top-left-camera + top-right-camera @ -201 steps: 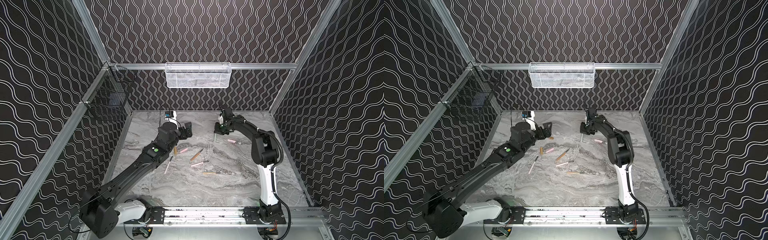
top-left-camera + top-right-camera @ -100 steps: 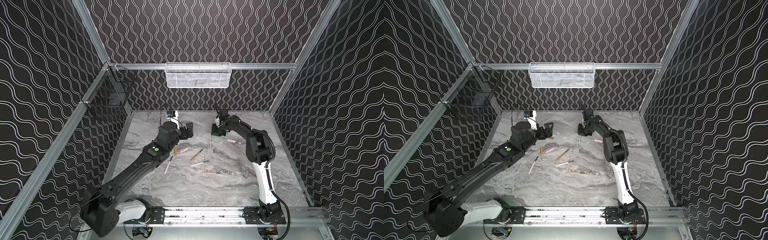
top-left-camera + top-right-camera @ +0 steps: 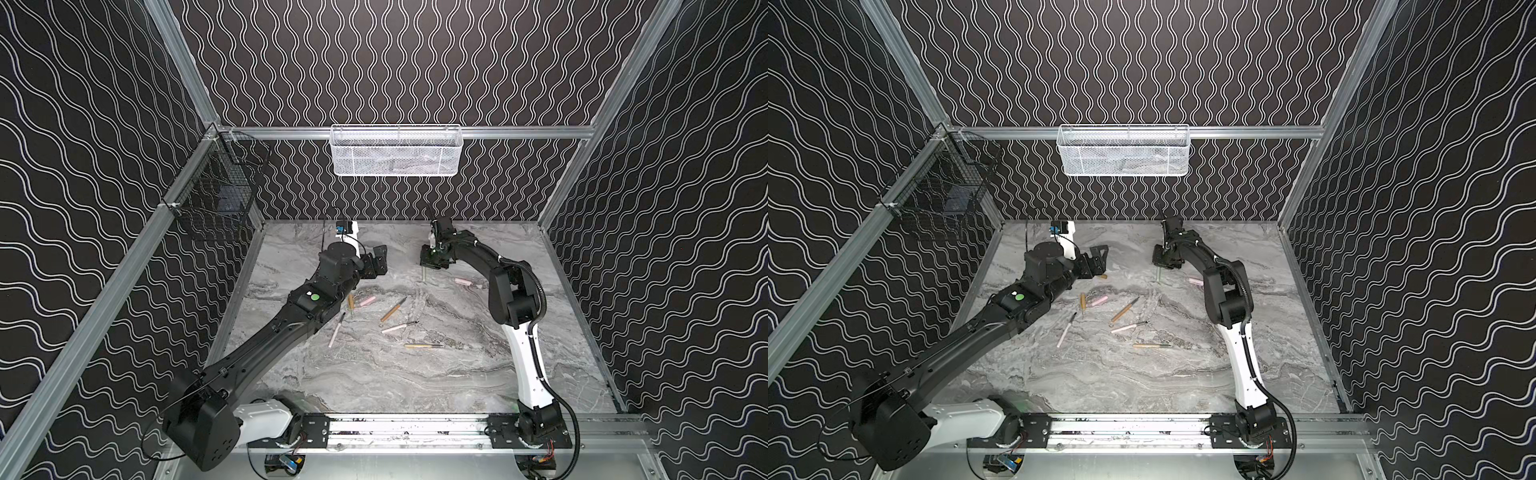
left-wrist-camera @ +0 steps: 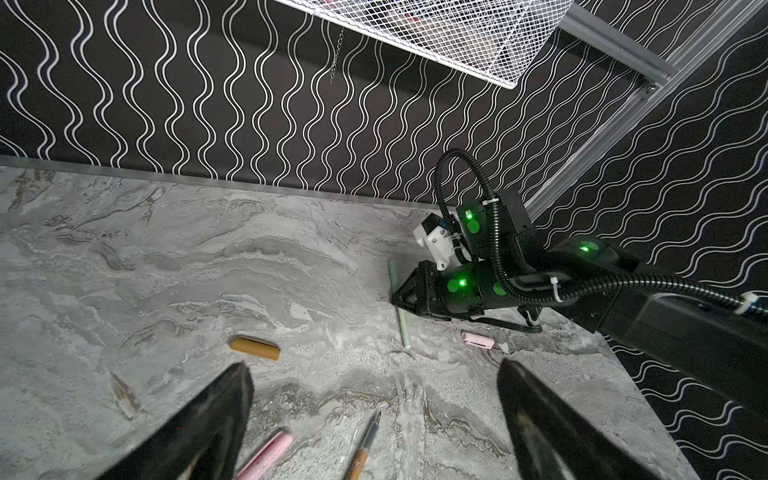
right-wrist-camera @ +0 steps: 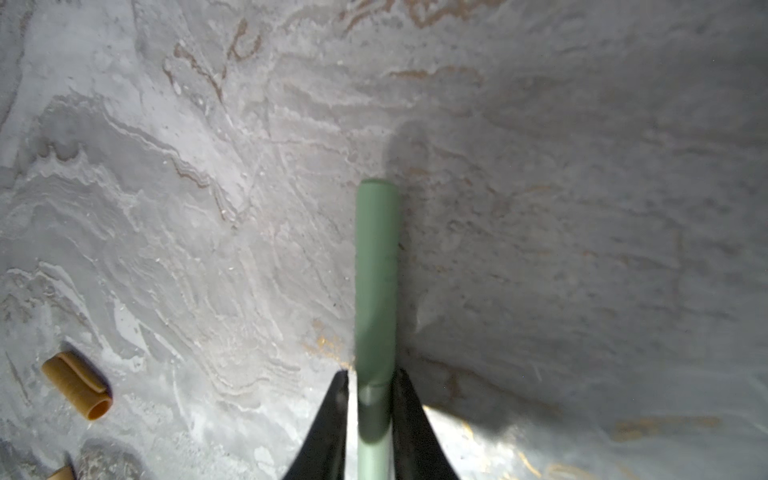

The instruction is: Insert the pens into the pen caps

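Observation:
My right gripper (image 5: 372, 374) stands over the back of the table with a pale green pen (image 5: 376, 270) between its fingers. The pen lies about flat along the marble, and a thin gap shows beside one finger. In both top views the green pen (image 3: 424, 275) (image 3: 1158, 276) lies about flat under that gripper (image 3: 429, 262). My left gripper (image 4: 374, 365) hovers wide open and empty near a tan cap (image 4: 254, 348). Tan pens (image 3: 392, 309) (image 3: 422, 345), pink pens (image 3: 399, 327) (image 3: 336, 330), pink caps (image 3: 368, 301) (image 3: 463, 281) and a tan cap (image 3: 351, 300) lie mid-table.
A white mesh basket (image 3: 395, 149) hangs on the back wall above the table. A black wire basket (image 3: 216, 199) hangs on the left rail. The arms' base rail (image 3: 395, 424) runs along the front edge. Patterned walls close in three sides.
The right gripper has shifted a little to the left with the green pen, and its fingers have eased apart slightly. The left arm has hardly moved.

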You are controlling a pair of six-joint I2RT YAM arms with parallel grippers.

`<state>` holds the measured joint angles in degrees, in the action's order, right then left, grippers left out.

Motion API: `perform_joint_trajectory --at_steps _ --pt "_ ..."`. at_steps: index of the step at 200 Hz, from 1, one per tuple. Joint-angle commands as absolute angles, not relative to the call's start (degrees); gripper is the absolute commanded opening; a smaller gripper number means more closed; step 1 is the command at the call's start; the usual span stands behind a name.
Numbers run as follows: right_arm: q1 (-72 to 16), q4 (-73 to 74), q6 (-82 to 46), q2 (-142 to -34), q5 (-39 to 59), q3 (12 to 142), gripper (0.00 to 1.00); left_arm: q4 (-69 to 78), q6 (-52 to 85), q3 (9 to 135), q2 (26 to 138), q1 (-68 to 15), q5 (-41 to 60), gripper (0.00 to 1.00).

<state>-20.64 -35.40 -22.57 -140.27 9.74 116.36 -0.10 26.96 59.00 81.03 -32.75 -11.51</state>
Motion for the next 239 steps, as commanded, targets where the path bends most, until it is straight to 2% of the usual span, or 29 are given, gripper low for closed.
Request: perform_joint_trajectory --at_steps 1,77,118,144,175,188,239 --pt "-20.7 -42.0 -23.5 -141.2 7.3 115.7 0.24 1.0 26.1 59.8 81.4 -32.5 -11.3 0.95" --pt "-20.7 -43.1 -22.5 -134.2 7.1 115.8 0.38 0.4 24.9 60.1 81.5 -32.5 -12.3 0.97" --pt "-20.6 -43.0 -21.0 -129.9 6.9 112.3 0.39 0.3 23.6 60.5 81.9 -32.5 -12.4 0.97" --pt "-21.1 -39.8 -21.7 -122.7 7.7 104.4 0.39 0.2 22.6 60.4 82.1 -32.5 -13.8 0.97" --pt "-22.4 -30.3 -24.0 -109.5 7.1 87.2 0.37 -3.4 18.9 63.6 84.1 -32.5 -15.0 0.94" --pt "-22.6 -29.5 -24.6 -104.7 5.8 82.5 0.37 -5.4 17.9 64.4 83.8 -32.1 -12.5 0.93" --pt "-22.9 -26.0 -25.0 -92.8 5.3 70.7 0.34 -23.6 20.5 64.1 75.3 -30.2 -7.7 0.89"
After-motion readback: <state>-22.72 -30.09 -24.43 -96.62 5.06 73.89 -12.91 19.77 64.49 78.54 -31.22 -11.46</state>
